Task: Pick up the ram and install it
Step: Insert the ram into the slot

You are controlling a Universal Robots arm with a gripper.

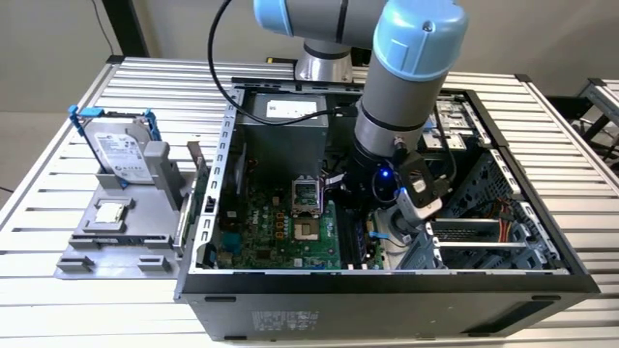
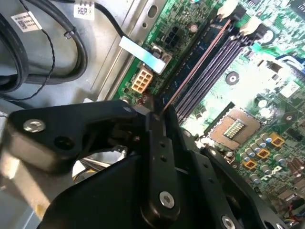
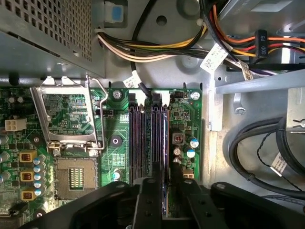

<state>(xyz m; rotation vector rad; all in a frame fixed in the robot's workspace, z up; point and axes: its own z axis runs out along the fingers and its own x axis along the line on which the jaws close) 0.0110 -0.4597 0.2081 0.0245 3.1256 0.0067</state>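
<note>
The ram [image 3: 165, 143] stands on edge in the outermost of the black memory slots [image 3: 143, 140], the one nearest the small capacitors [image 3: 191, 147]. In the first wrist view it reads as a thin line running from the white slot latches [image 3: 164, 99] back to the gripper [image 3: 164, 191]. In the second wrist view the same stick [image 2: 200, 59] shows as a slim reddish-brown edge along the row of slots [image 2: 217, 67], reaching from the jaws to the cream latches [image 2: 228, 7]. The jaws are open around the near end of the stick, one black finger [image 3: 147, 200] on either side of it (whether it is seated fully down in the slot I cannot tell).

Beside the slots on the green motherboard [image 3: 114, 124] lies the empty processor socket [image 3: 76, 176] with its metal retention frame [image 3: 66, 114] swung up. A bundle of yellow, black and orange cables [image 3: 157, 45] crosses above the board.

In the exterior view the arm [image 1: 406, 101] reaches down into the open computer case [image 1: 387, 279], the gripper [image 1: 372, 232] low over the motherboard [image 1: 275, 235] by the slots. Outside the case, toward the exterior view's left, a hard drive [image 1: 121, 148] in blue rails stands upright in a grey holder [image 1: 116, 232] on the slatted metal table [image 1: 39, 210], with a small square processor chip [image 1: 109, 212] lying on the holder.
</note>
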